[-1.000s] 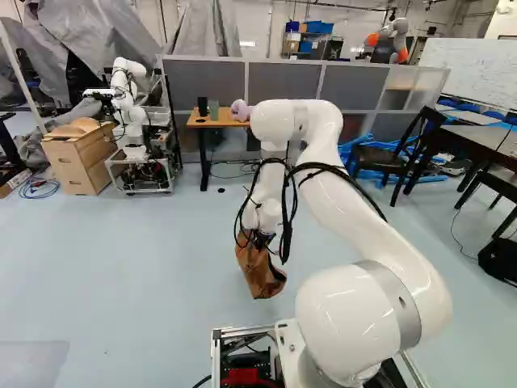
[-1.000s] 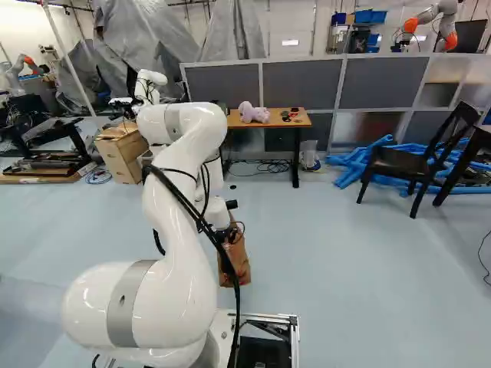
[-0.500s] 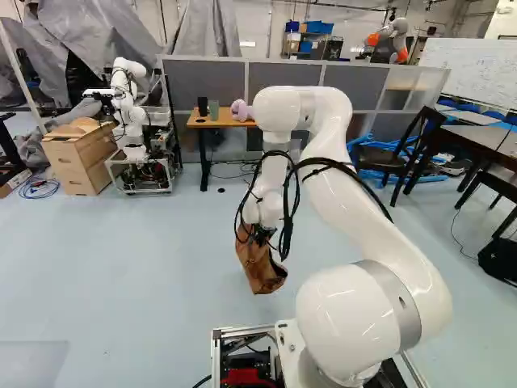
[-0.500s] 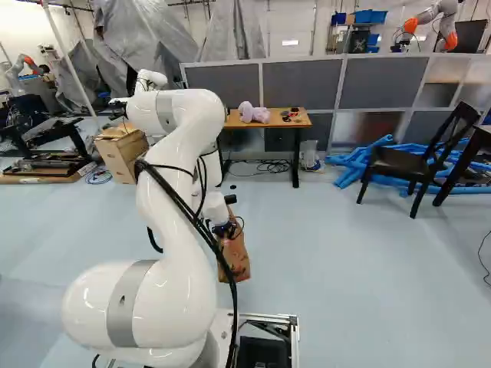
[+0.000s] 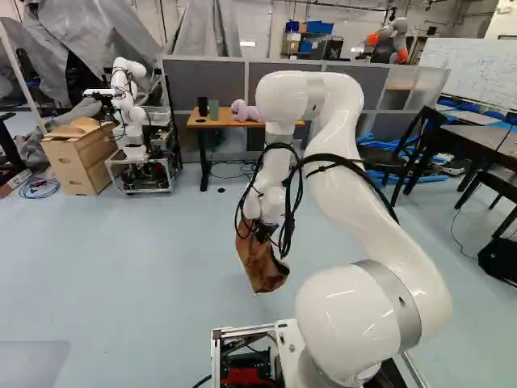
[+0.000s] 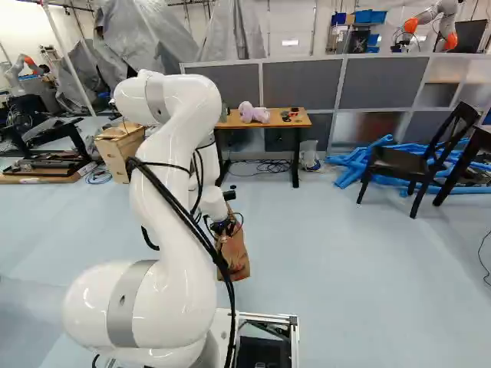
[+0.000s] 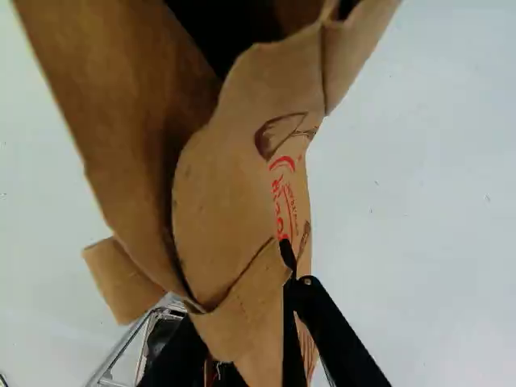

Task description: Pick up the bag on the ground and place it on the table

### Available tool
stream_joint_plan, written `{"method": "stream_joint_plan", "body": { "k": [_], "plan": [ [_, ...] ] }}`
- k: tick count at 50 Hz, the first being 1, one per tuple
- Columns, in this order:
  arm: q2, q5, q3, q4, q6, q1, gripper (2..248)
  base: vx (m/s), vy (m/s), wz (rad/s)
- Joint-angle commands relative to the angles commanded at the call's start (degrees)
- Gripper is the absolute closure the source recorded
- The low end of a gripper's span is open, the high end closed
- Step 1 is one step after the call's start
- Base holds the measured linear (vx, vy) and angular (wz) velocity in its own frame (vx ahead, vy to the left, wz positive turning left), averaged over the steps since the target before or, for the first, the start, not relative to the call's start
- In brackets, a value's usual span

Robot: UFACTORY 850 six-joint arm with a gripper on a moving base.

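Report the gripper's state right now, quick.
Gripper: closed, holding the brown paper bag, which hangs from it.

Floor: smooth, pale blue (image 6: 345, 268), with soft reflected light. Far side: low partition of dark grey panels in a light frame (image 6: 305, 83); white wall (image 6: 295, 19) behind it. Crumpled grey sheeting (image 6: 146, 38) hangs at left of the right base view. Black wooden chair with slatted back (image 6: 406, 159), upright; long blue tubes (image 6: 354, 161) heaped near it. Left base view: wide whiteboard (image 5: 477, 73) at right; pale wooden box (image 5: 77, 162) at left, coiled blue cable (image 5: 38, 188) beside it.
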Motion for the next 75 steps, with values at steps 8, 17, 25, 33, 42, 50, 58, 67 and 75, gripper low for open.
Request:
{"method": "stream_joint_plan", "body": {
  "k": [8, 17, 25, 33, 42, 50, 58, 67, 75],
  "plan": [
    [1.8, -1.3, 1.2, 0.0, 0.0, 0.0, 229, 0.000, 0.000, 0.000],
    [4.0, -2.8, 2.4, 0.0, 0.0, 0.0, 229, 0.000, 0.000, 0.000],
    [5.9, -4.2, 3.6, 0.0, 0.0, 0.0, 229, 0.000, 0.000, 0.000],
    [7.8, -5.5, 4.7, 0.0, 0.0, 0.0, 229, 0.000, 0.000, 0.000],
    [10.1, -7.1, 5.9, 0.0, 0.0, -0.1, 229, 0.000, 0.000, 0.000],
    [12.0, -8.5, 7.0, 0.0, 0.0, -0.1, 229, 0.000, 0.000, 0.000],
    [14.0, -9.9, 8.1, 0.0, 0.0, -0.1, 229, 0.000, 0.000, 0.000],
    [16.4, -11.5, 9.3, 0.0, 0.0, -0.1, 229, 0.000, 0.000, 0.000],
    [18.4, -13.1, 10.2, 0.0, 0.0, -0.1, 229, 0.000, 0.000, 0.000]
  ]
}}
